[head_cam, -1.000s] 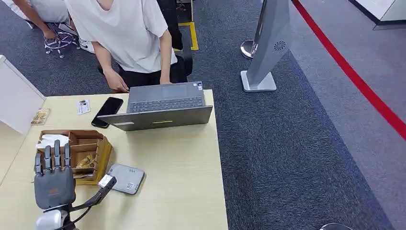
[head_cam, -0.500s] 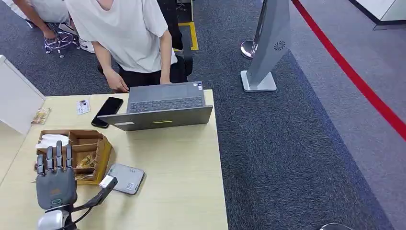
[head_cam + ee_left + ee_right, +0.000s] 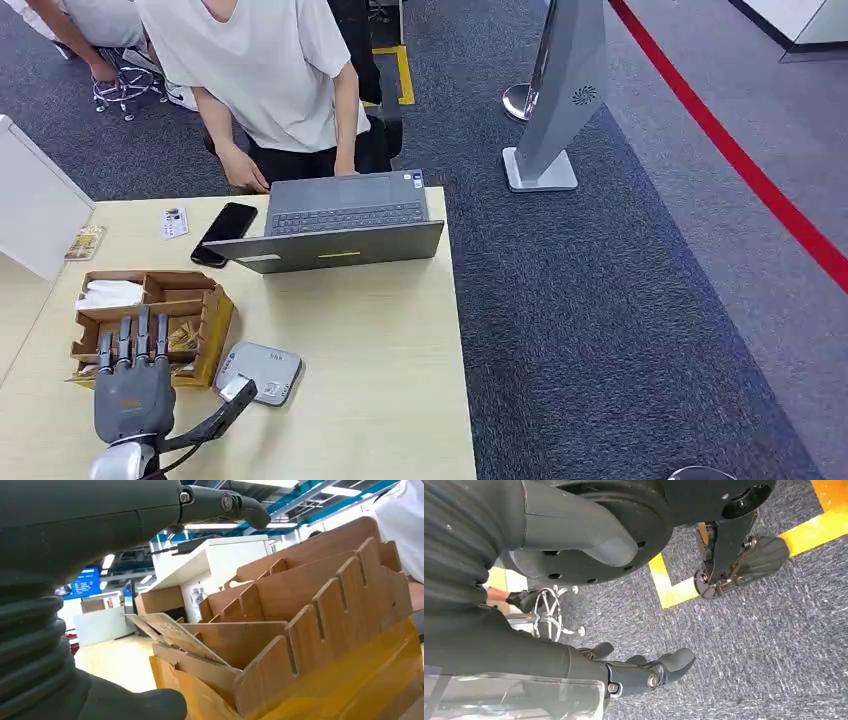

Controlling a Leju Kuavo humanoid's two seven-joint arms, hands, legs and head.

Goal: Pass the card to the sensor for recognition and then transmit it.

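The left hand (image 3: 135, 385) has slid toward the robot's right and a little back from the far edge of the table (image 3: 370, 340) over the last second, its fingers stretched out flat and apart, holding nothing. The fingertips now lie over the near compartments of the wooden organiser box (image 3: 205, 300), and the wrist camera's bracket juts out sideways until it reaches over the near corner of the grey sensor (image 3: 262, 372) (whether it touches the pad is not clear). In the left wrist view the cards (image 3: 172, 634) lean in a near slot of the box, close ahead of the hand, still ungrasped. This looks like the hand lining up to pick a card, so the task is at its start: nothing has been shown to the sensor yet. The right hand (image 3: 644, 672) hangs over the carpet with fingers loosely curled, holding nothing. A person sits at the laptop (image 3: 340, 220) across the table.
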